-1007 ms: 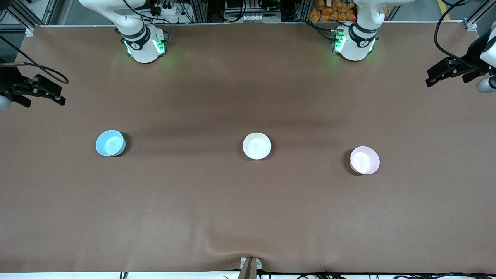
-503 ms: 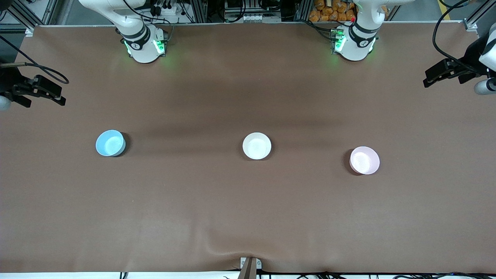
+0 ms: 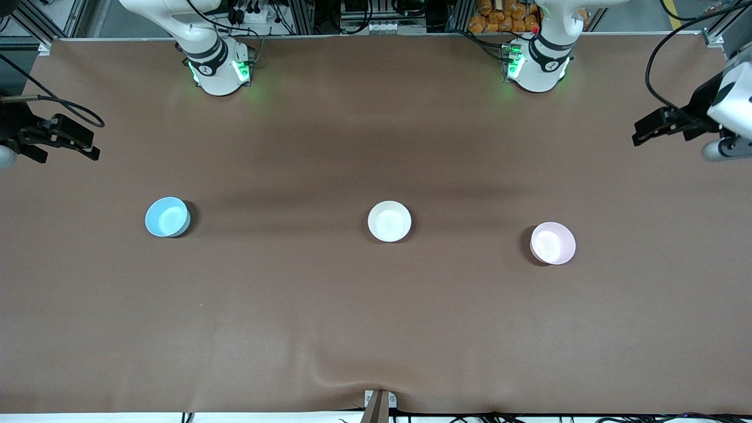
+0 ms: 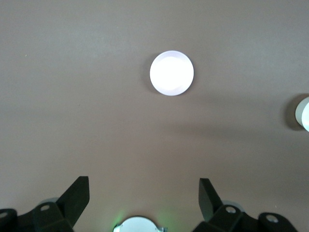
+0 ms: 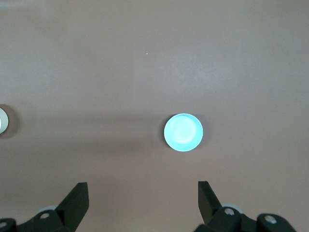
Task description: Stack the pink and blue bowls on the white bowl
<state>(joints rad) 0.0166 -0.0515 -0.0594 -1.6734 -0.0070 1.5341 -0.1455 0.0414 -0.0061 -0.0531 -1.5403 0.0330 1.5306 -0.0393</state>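
Observation:
Three bowls stand apart in a row on the brown table. The white bowl [image 3: 389, 221] is in the middle. The blue bowl [image 3: 167, 217] is toward the right arm's end and the pink bowl [image 3: 552, 242] toward the left arm's end. My left gripper [image 3: 644, 130] hangs open and empty over its end of the table. In its wrist view the gripper [image 4: 144, 186] looks down on the pink bowl [image 4: 172, 73], with the white bowl [image 4: 304, 112] at the picture's edge. My right gripper [image 3: 90, 147] waits open over the table's edge. In its wrist view the gripper [image 5: 143, 191] sees the blue bowl [image 5: 183, 132].
Both arm bases [image 3: 218, 69] [image 3: 536, 66] stand with green lights along the table edge farthest from the camera. A small metal bracket [image 3: 379, 402] sits at the nearest edge, where the brown mat wrinkles. Cables trail from both wrists.
The left gripper has drifted a little inward from its end of the table, toward the pink bowl. The right arm and all three bowls have not moved.

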